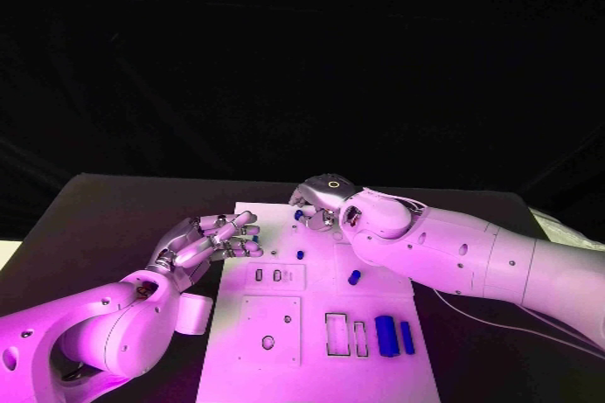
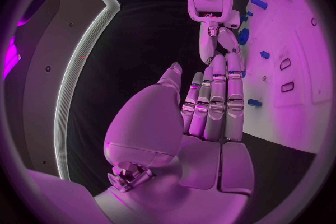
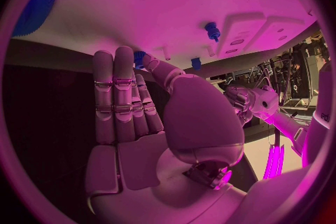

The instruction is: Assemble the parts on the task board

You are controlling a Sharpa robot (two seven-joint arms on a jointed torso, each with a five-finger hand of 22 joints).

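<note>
Two white robot arms reach over a flat white rectangular task board (image 1: 316, 333) lying in the middle of a black surface (image 1: 114, 219). The right hand (image 1: 320, 202), silver and many-fingered, is over the far end of the board, where its fingertips meet a small blue part (image 1: 299, 215); in the right wrist view the thumb and a finger open around a small blue piece (image 3: 140, 57) at the board's edge, so the hand appears to release it while the other fingers lie straight and together.

The left hand (image 1: 214, 239) hovers at the board's left edge, toward its far end, fingers extended side by side and holding nothing; the left wrist view shows the left hand (image 2: 210, 106) with its palm bare and its fingertips pointing toward the right hand (image 2: 220, 39).

On the board, a small blue peg (image 1: 302, 254) stands near the middle, just right of the left hand's fingertips, and a short blue cylinder (image 1: 354, 277) lies right of centre, near the right forearm. At the near right part of the board, two upright blue blocks (image 1: 393, 335) stand side by side, just right of two empty rectangular slots (image 1: 345, 335). Smaller recesses and round holes mark the board's left half.
</note>
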